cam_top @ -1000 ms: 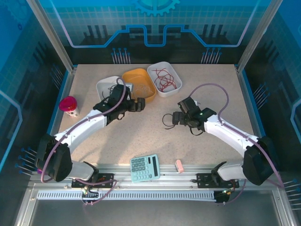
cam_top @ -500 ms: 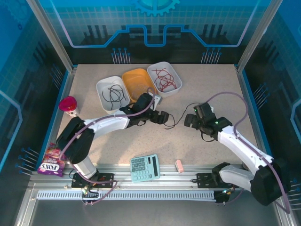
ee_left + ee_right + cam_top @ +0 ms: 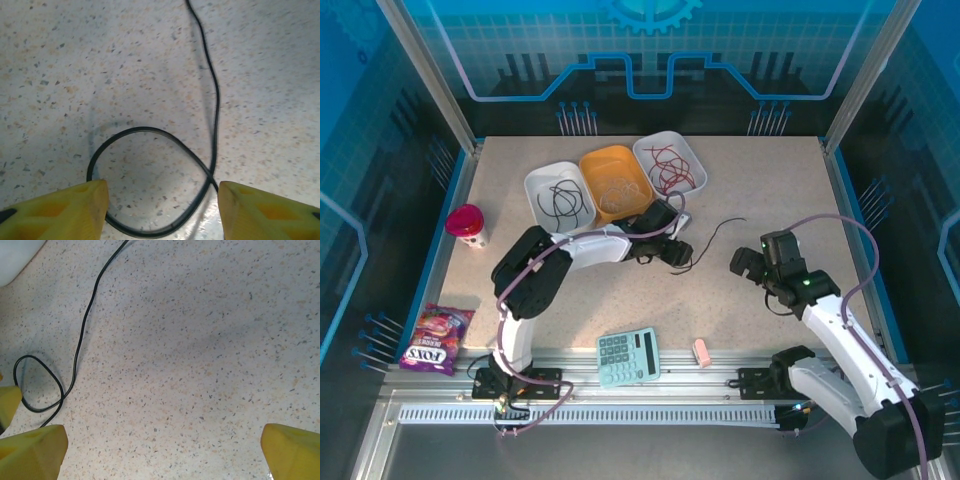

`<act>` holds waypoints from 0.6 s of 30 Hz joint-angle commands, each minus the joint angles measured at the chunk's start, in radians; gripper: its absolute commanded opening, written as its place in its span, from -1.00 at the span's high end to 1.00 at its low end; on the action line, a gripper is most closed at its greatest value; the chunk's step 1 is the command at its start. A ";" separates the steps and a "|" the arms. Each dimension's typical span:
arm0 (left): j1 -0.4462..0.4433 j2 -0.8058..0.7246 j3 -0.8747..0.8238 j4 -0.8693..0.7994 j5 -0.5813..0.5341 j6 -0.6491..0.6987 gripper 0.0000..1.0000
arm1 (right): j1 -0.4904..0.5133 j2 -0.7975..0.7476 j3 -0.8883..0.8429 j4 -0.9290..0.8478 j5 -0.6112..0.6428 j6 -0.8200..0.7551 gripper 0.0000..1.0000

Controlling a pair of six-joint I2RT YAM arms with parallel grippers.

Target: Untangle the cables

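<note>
Black cable (image 3: 215, 100) lies loose on the speckled table (image 3: 770, 190). Its end is curled into a loop placed directly between the fingers of the left claw (image 3: 162, 205). From the loop's crossing, close to the finger on the right of the wrist view, the rest of the strand is carried straight ahead and away from the claw. The left claw's jaws are held apart at a moderate width, one to each side of the loop. Nothing is clamped, and no contact with the strand can be made out. The right claw (image 3: 162, 447) is spread wide and empty, and the same cable is seen ahead of it and off to its left, clear of its fingers.

The step in hand is judged to be the pickup of this single strand by the left claw. Behind that claw and to its left, a white tray (image 3: 535, 185) holding other black cables is found beside an orange tray (image 3: 592, 160). For the next move, the jaws would need to be lowered to the table and brought together on the wire near the crossing. A strand so thin could easily be missed. A lift toward the matching tray is then likely called for.
</note>
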 commanded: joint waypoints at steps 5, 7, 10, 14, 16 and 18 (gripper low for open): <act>0.001 0.063 0.110 -0.187 -0.169 0.035 -0.07 | -0.018 0.004 -0.028 0.014 -0.043 0.013 -0.99; 0.001 0.079 0.131 -0.209 -0.182 0.041 0.01 | -0.018 0.007 -0.031 0.020 -0.049 0.016 -0.99; 0.001 0.104 0.155 -0.241 -0.187 0.045 0.03 | -0.019 0.009 -0.033 0.027 -0.055 0.017 -0.99; 0.002 0.130 0.178 -0.260 -0.185 0.046 0.11 | -0.018 0.007 -0.035 0.028 -0.055 0.017 -0.99; 0.002 0.137 0.185 -0.261 -0.180 0.048 0.15 | -0.019 0.007 -0.036 0.029 -0.055 0.019 -0.99; 0.001 0.146 0.190 -0.260 -0.172 0.049 0.20 | -0.019 0.007 -0.037 0.029 -0.057 0.019 -0.99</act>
